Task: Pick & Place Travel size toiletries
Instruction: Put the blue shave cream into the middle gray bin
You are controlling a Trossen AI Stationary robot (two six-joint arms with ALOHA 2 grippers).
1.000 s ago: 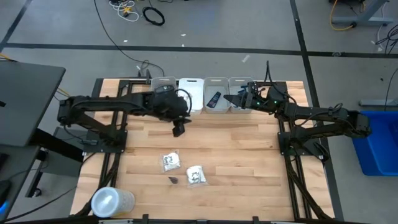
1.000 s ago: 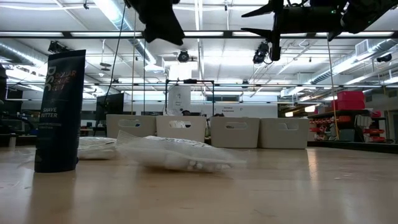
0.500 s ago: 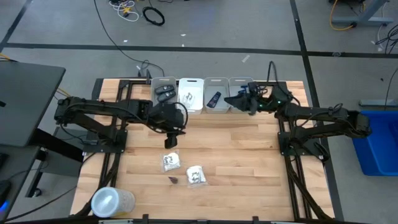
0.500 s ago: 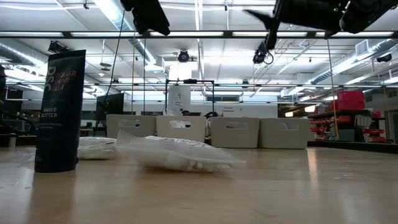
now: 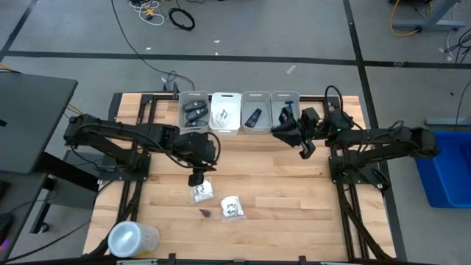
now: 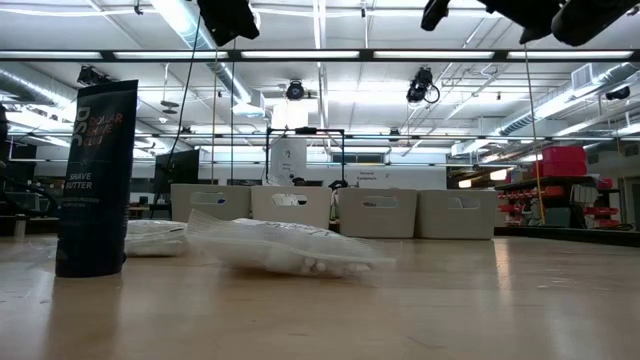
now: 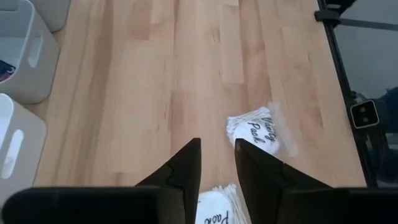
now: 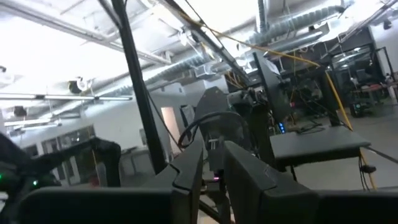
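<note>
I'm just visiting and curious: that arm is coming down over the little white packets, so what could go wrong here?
The left hand has only a narrow gap between its fingers, so it may push the white packet aside rather than straddle it. A second packet and a small dark item lie close by and could get nudged.

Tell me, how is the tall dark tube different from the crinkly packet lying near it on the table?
The tube is dark with pale lettering, while the packet is clear plastic with whitish contents. The tube stands upright, but the packet lies flat. The tube has smooth, straight sides, and the packet is wrinkled and lumpy. Both rest on the wooden table.
</note>
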